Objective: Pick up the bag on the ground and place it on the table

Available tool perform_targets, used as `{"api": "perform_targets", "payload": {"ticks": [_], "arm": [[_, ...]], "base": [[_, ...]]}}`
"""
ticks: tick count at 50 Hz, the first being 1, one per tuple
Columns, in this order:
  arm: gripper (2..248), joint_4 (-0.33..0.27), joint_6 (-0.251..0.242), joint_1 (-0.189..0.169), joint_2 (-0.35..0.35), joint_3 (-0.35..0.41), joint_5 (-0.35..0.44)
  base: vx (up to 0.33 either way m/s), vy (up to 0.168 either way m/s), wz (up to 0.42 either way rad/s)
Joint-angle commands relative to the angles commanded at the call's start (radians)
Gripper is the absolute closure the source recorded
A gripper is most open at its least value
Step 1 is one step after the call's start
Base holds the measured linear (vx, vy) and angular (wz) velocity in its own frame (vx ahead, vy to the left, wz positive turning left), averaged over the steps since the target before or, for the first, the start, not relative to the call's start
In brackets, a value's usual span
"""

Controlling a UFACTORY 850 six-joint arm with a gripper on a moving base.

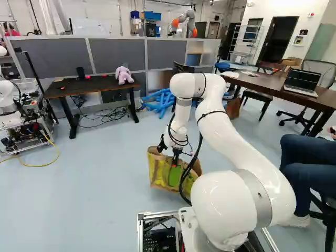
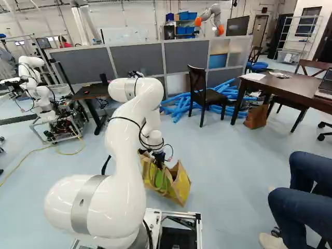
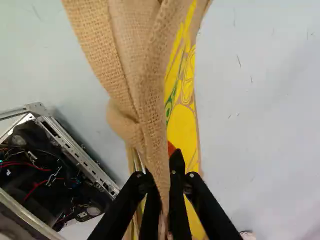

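The gripper (image 1: 176, 158) hangs ahead of the base, low over the floor, at the yellow and tan bag (image 1: 157, 170). In the wrist view the gripper (image 3: 164, 192) is shut on the bag's (image 3: 182, 125) tan woven edge, which runs between both fingers. The bag's yellow side hangs beside the fold. Whether its bottom touches the floor, I cannot tell. A dark table (image 1: 100, 85) with a purple plush toy (image 1: 124, 75) stands at the left of the left base view; a brown table (image 1: 268, 85) with a laptop (image 1: 302, 82) is at the right.
A seated person's legs (image 2: 306, 181) are close at the right. Blue foam tubes (image 2: 181, 104) lie near a dark chair (image 2: 207, 96) before the grey partition (image 2: 137, 61). Another robot (image 2: 31, 78) stands at the left, with a yellow cable (image 1: 50, 163) on the floor.
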Motion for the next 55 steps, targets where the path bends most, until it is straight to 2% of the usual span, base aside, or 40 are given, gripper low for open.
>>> {"api": "perform_targets", "payload": {"ticks": [15,26,55], "arm": [[228,0.008,0.000,0.046,0.072,0.093,0.006],[228,0.035,0.000,0.072,0.125,0.163,0.007],[228,0.155,0.000,0.099,0.268,0.331,0.007]], "base": [[0.000,0.000,0.000],[0.000,0.000,0.000],[0.000,0.000,0.000]]}}
